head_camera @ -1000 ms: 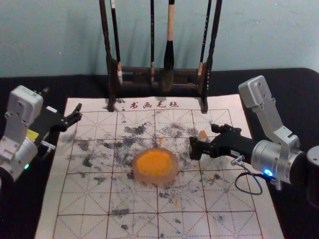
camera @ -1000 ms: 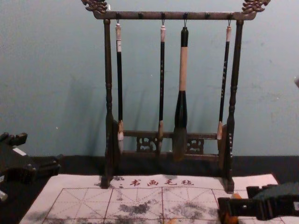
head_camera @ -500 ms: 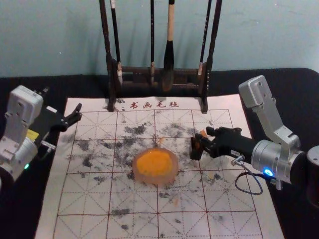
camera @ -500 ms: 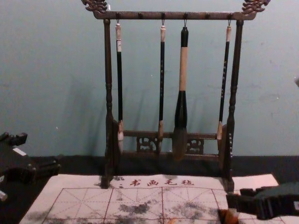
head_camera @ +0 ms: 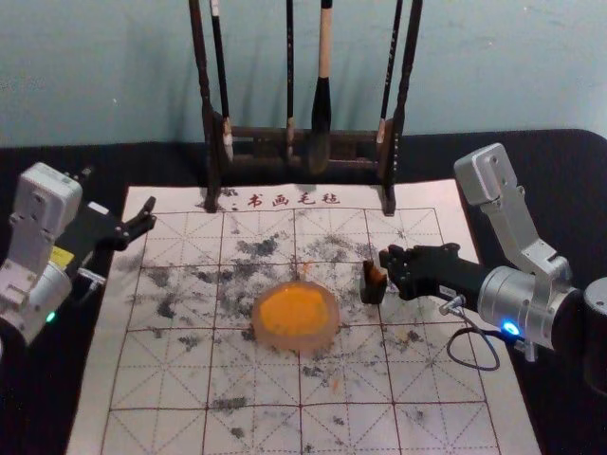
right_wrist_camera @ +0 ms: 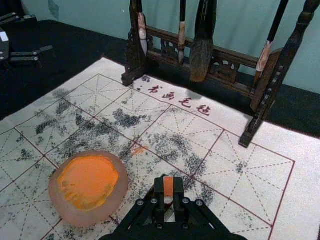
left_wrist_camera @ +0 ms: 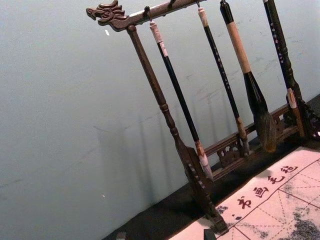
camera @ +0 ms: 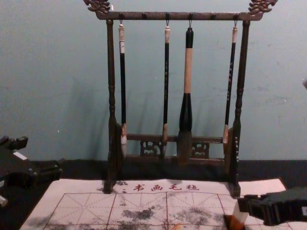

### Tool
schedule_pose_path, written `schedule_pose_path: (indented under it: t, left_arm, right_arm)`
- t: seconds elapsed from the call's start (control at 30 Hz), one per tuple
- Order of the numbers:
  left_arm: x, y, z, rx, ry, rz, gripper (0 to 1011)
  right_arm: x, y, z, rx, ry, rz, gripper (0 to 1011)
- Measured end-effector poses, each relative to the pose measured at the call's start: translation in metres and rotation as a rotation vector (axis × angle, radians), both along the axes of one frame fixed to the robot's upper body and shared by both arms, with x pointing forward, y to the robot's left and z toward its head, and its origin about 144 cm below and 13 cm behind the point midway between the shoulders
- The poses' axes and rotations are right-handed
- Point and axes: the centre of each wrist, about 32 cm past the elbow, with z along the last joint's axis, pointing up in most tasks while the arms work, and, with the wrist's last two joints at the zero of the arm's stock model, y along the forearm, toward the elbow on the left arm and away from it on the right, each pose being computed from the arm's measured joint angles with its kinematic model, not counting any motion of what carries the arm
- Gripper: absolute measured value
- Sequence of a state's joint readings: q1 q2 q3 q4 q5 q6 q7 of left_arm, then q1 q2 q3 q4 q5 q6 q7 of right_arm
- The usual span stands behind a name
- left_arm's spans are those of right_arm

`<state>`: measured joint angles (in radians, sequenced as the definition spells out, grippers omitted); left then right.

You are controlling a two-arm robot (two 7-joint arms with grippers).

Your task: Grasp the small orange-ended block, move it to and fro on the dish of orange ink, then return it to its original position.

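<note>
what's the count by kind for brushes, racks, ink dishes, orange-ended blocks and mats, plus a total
Brushes: 4
Racks: 1
Ink dishes: 1
Orange-ended blocks: 1
Mats: 1
Total: 8

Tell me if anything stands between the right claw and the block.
Nothing visible stands between them: in the right wrist view, the block has its orange end right between the fingers of the right claw.

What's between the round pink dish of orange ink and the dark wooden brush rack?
In the head view, just the white gridded mat, with dark smudges, an orange mark and red characters.
</note>
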<state>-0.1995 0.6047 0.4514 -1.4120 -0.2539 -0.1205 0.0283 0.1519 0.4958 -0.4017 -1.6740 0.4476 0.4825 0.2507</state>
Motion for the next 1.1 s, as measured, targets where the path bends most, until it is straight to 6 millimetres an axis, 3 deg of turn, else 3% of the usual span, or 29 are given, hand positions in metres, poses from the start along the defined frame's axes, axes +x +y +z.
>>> schedule_pose_path:
  t: [0.53, 1.1]
  left_arm:
    - [0.0, 0.0, 0.0, 0.0, 0.0, 0.0, 1001]
    - [0.0, 0.0, 0.0, 0.0, 0.0, 0.0, 1001]
  right_arm:
    - [-0.002, -0.002, 0.004, 0.007, -0.025, 0.002, 99]
    - [-0.012, -0.018, 0.04, 0.074, -0.143, 0.064, 99]
